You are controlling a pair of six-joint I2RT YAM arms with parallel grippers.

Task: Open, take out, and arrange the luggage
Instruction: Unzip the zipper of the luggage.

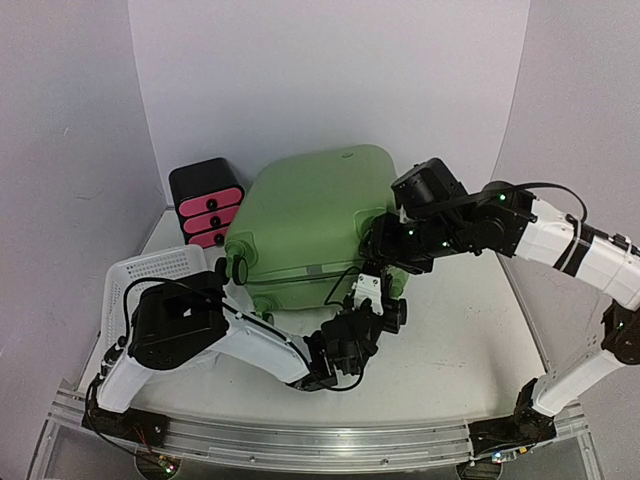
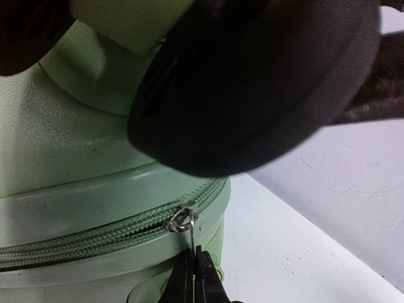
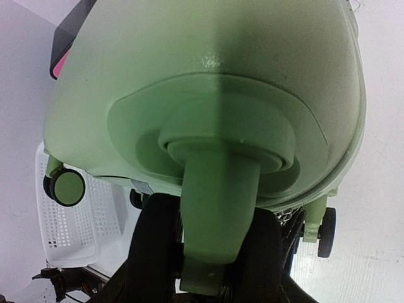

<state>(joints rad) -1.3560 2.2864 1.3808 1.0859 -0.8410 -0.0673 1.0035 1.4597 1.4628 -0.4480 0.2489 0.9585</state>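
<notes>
Stretching low along the bench's (image 1: pixel 460 340) near edge, the left gripper (image 2: pixel 194 268) pinches the luggage's (image 1: pixel 310 215) zipper pull (image 2: pixel 190 235). The right gripper (image 1: pixel 385 245) is around one of the luggage's wheel casters; I cannot tell its opening.

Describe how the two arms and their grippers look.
The left arm and right arm: white links, black joint housings, thin black cables; small green lights dot the right one. The left gripper has slim dark tips; the right gripper is black.
</notes>
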